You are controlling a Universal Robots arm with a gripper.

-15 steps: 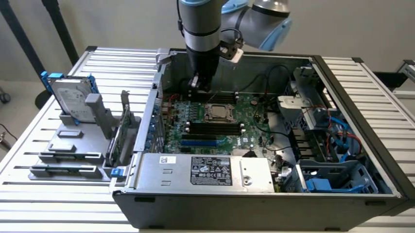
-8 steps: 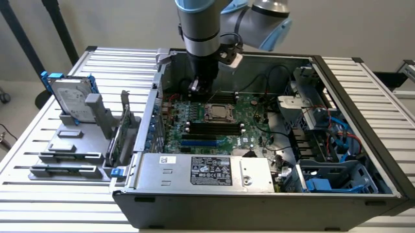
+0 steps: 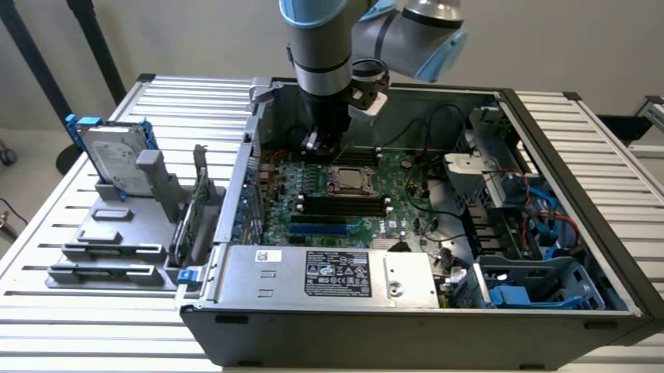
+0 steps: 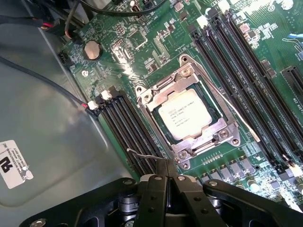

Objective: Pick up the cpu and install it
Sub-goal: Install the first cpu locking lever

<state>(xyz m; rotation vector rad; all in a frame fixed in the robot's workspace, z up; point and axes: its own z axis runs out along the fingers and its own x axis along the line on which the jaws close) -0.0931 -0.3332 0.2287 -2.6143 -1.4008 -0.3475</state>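
The cpu [image 4: 182,116] is a small silver square with printed text, lying flat in the motherboard socket under the metal retention frame [image 4: 222,135]. In the exterior view the cpu [image 3: 351,180] sits at the middle of the green board inside the open computer case. My gripper [image 4: 166,178] is shut, its two black fingers pressed together with nothing visible between them. It hovers just beside the socket's corner, close to the thin wire lever [image 4: 142,154]. From outside, the gripper [image 3: 316,144] hangs low in the case, a little behind the socket toward the exterior view's left.
Black memory slots [image 4: 128,125] flank the socket on both sides. The case wall [image 3: 249,167] stands close on the exterior view's left. A hard drive in a blue frame [image 3: 109,155] stands on a grey holder outside. A metal power supply [image 3: 322,272] lies along the front.
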